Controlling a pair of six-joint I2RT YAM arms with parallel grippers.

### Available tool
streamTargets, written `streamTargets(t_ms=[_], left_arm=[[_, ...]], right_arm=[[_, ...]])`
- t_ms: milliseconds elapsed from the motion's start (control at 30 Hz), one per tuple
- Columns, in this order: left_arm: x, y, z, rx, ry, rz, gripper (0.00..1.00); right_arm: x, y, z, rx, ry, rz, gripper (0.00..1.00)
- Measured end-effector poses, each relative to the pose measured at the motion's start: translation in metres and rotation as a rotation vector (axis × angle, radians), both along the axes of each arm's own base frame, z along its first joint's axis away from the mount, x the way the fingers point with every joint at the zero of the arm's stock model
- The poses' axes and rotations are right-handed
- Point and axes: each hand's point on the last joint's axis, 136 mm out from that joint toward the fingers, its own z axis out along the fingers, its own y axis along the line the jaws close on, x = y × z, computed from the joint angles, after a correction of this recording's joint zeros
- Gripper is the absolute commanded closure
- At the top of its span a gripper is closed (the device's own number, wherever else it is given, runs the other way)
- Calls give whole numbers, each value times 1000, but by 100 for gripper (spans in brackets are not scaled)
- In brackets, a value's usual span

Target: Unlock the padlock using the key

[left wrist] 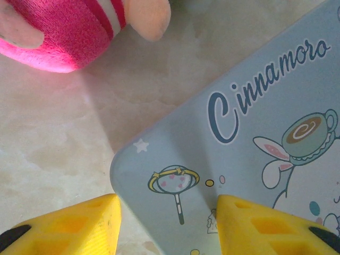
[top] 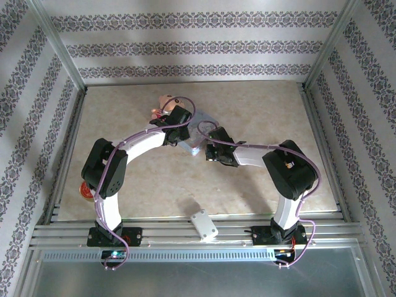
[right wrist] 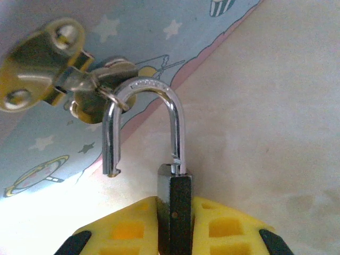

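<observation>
We look down on a marbled table shut in by patterned walls on three sides, with an aluminium rail along the near edge. Broad bare stretches lie to the left, to the right and beyond the arms. Both arms bend inward and meet at mid-table over the light-blue cartoon tin. The left gripper is at its left side and the right gripper at its near right, so room between them is tight.

A pink plush toy lies just beyond the left wrist, near the tin. A white block sits on the rail between the two bases. A red-orange thing is half hidden behind the left elbow; we cannot name it.

The left wrist camera shows what the overhead view blurs. The left gripper stands part-open, one yellow finger over bare table beside the rounded corner of the tin and the other over the lid, clamping nothing. The plush toy is close ahead.

In the right wrist camera, the right gripper is closed tight on the dark body of the padlock. Its shackle stands open, one leg in the body and the other free. It hooks through the ring of the brass clasp on the tin.
</observation>
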Motion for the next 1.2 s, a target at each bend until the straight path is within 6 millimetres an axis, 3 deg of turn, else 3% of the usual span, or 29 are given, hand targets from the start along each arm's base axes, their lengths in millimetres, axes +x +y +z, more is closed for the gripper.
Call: streamTargets(t_ms=[333, 1200], left_arm=[[0, 0, 0, 0, 0, 0, 51], [0, 2, -1, 0, 2, 5, 50]], right_arm=[[5, -7, 11, 116, -34, 29, 100], [11, 2, 15, 364, -23, -10, 100]])
